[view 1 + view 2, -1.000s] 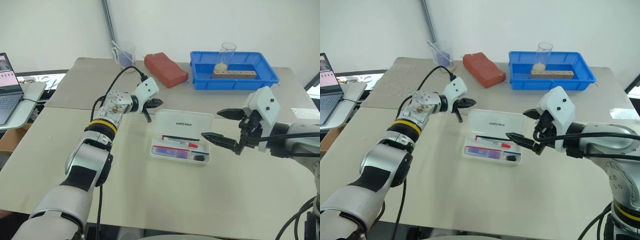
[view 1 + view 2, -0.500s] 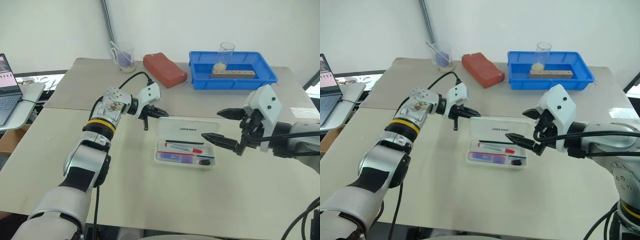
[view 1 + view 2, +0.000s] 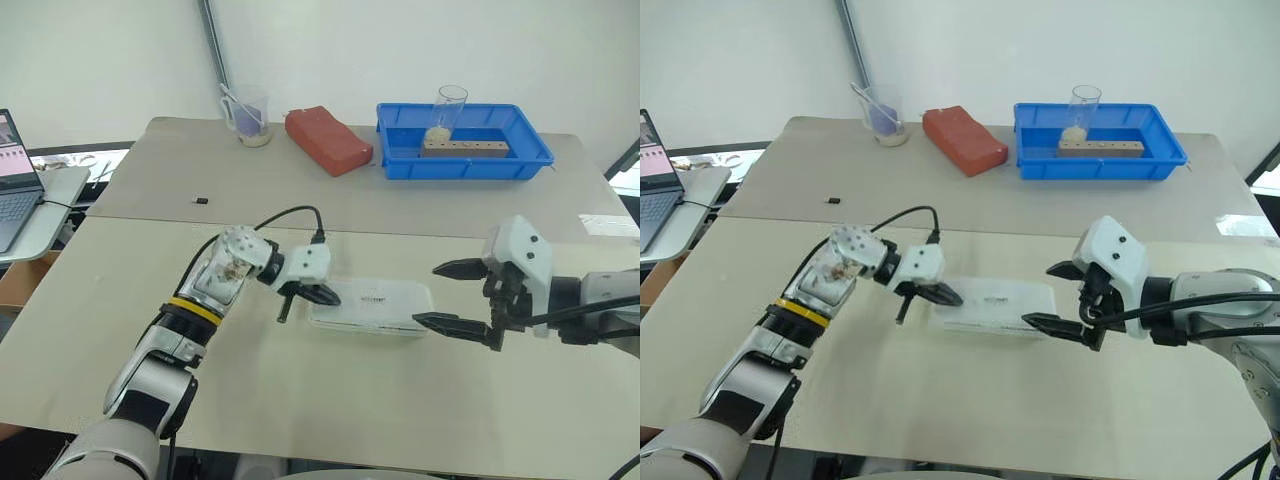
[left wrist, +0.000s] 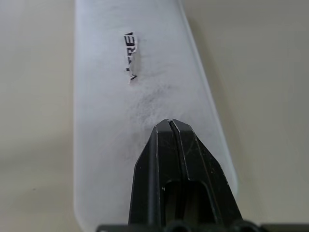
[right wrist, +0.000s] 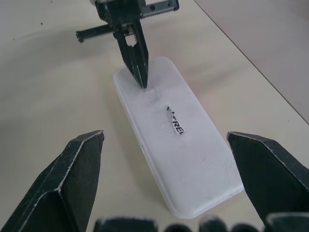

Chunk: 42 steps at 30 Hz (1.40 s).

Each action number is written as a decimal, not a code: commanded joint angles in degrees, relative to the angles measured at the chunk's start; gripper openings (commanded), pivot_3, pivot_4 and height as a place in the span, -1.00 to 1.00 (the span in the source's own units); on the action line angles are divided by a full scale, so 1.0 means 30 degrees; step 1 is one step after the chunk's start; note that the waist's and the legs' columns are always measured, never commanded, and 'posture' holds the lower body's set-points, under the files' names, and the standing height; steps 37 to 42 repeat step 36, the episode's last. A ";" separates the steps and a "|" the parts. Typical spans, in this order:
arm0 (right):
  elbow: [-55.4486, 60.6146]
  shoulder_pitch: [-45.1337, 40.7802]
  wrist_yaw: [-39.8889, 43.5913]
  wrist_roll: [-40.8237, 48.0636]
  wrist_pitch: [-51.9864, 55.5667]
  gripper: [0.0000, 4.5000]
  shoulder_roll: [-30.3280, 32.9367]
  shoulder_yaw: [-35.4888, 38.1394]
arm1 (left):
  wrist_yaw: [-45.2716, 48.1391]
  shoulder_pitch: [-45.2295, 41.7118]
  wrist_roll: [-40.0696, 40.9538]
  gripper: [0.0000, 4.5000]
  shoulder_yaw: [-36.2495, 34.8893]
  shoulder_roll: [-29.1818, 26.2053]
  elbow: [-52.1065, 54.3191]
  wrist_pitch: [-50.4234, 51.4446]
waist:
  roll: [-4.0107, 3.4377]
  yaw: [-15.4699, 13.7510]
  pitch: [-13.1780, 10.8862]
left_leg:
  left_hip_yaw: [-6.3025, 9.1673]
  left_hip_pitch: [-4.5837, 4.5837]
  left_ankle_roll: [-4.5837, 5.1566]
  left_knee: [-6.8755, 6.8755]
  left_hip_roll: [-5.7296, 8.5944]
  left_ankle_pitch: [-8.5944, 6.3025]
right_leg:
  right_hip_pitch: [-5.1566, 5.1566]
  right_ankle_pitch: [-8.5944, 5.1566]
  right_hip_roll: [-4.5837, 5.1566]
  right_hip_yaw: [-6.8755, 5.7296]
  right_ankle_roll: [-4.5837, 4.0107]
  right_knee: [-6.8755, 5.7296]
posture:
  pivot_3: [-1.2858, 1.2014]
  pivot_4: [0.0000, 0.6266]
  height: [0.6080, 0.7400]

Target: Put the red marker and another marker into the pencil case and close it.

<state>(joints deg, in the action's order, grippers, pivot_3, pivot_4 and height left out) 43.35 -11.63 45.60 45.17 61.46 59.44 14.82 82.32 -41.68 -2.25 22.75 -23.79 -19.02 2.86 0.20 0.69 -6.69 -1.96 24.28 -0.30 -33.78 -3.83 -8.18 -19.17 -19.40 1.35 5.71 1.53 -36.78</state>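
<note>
The pencil case [image 3: 372, 305] lies flat on the table with its translucent white lid down and the black lettering on top. The red marker and the other marker are hidden inside it. My left gripper [image 3: 335, 298] is shut, and its tip [image 4: 170, 122] rests on the lid at the case's left end; the right wrist view shows the left gripper [image 5: 144, 84] touching the case [image 5: 178, 140]. My right gripper [image 3: 428, 294] hangs open just off the case's right end, with nothing between its fingers.
At the back right stands a blue tray [image 3: 460, 168] with a glass [image 3: 452, 110] and a wooden block in it. A red block [image 3: 328, 140] and a plastic cup [image 3: 247, 115] sit at the back. A small black piece [image 3: 201, 200] lies left of the middle, a laptop [image 3: 15, 190] far left.
The lid stood open with the markers showing; now it is down. My left gripper swung toward me and down with the lid. The right gripper sank a little.
</note>
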 commanded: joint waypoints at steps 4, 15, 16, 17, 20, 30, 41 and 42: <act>-0.0271 0.0240 -0.0677 -0.1085 -0.1285 1.00 -0.0297 -0.1150 | -0.1017 -0.0209 -0.1134 -0.98 0.1086 0.0138 -0.0636 -0.1590 | 0.0021 -0.0048 -0.0008 | 0.0001 -0.0004 0.0000 -0.0011 0.0009 0.0000 | 0.0019 -0.0002 0.0008 -0.0001 0.0002 0.0011 | 0.03 -0.52 1.00; -0.1841 0.0019 0.0834 -0.1456 -0.2565 1.00 0.0583 -0.0818 | -0.2859 -0.0283 0.3642 -0.17 -0.4266 -0.0983 0.2896 0.3409 | 0.0011 0.0042 -0.0010 | 0.0006 0.0010 0.0001 -0.0006 -0.0001 -0.0001 | -0.0007 -0.0005 -0.0001 -0.0002 0.0008 0.0003 | 0.03 -0.52 1.00; -0.2194 -0.0065 0.1068 -0.1568 -0.2916 1.00 0.0573 -0.0801 | -0.2936 0.0183 0.4115 0.03 -0.4861 -0.1615 0.3774 0.4288 | 0.0009 0.0055 -0.0008 | 0.0006 0.0012 0.0001 -0.0002 -0.0001 0.0000 | -0.0010 -0.0007 -0.0001 -0.0002 0.0012 0.0002 | 0.03 -0.52 1.00; -0.2550 -0.0018 0.1415 -0.1921 -0.3460 1.00 0.0722 -0.0902 | -0.2959 0.0690 0.4517 0.24 -0.5355 -0.2292 0.4648 0.5124 | 0.0006 0.0115 -0.0007 | 0.0006 0.0004 0.0001 0.0002 -0.0002 0.0000 | -0.0007 -0.0009 -0.0002 -0.0002 0.0016 0.0003 | 0.03 -0.52 1.00; -0.3727 0.0408 0.2433 -0.3237 -0.5144 1.00 0.1297 -0.1257 | -0.3207 0.2399 0.5229 0.91 -0.6739 -0.4436 0.6732 0.6644 | -0.0017 0.0206 -0.0004 | 0.0004 -0.0034 0.0016 0.0018 -0.0005 -0.0011 | 0.0004 -0.0012 0.0000 -0.0001 0.0019 0.0003 | 0.03 -0.52 1.00; -0.6119 0.0451 0.3414 -0.4420 -0.6528 1.00 0.1417 -0.0824 | -0.6288 0.7342 0.5993 0.96 -1.0117 -0.7175 1.0588 0.7579 | 0.0008 -0.0137 -0.0011 | -0.0015 -0.0068 0.0008 0.0011 0.0001 -0.0014 | -0.0008 -0.0023 0.0083 -0.0046 -0.0007 0.0030 | 0.03 -0.52 1.00; -0.6451 0.0479 0.3533 -0.4621 -0.6762 1.00 0.1293 -0.0915 | -0.7177 0.6831 0.6111 0.96 -0.9447 -0.7123 1.0308 0.7871 | 0.0004 -0.0123 -0.0008 | -0.0063 -0.0062 0.0008 0.0029 -0.0006 -0.0014 | 0.0014 -0.0023 0.0089 -0.0029 -0.0018 0.0017 | 0.03 -0.52 1.00; -0.6451 0.0479 0.3533 -0.4621 -0.6762 1.00 0.1293 -0.0915 | -0.7177 0.6831 0.6111 0.96 -0.9447 -0.7123 1.0308 0.7871 | 0.0004 -0.0123 -0.0008 | -0.0063 -0.0062 0.0008 0.0029 -0.0006 -0.0014 | 0.0014 -0.0023 0.0089 -0.0029 -0.0018 0.0017 | 0.03 -0.52 1.00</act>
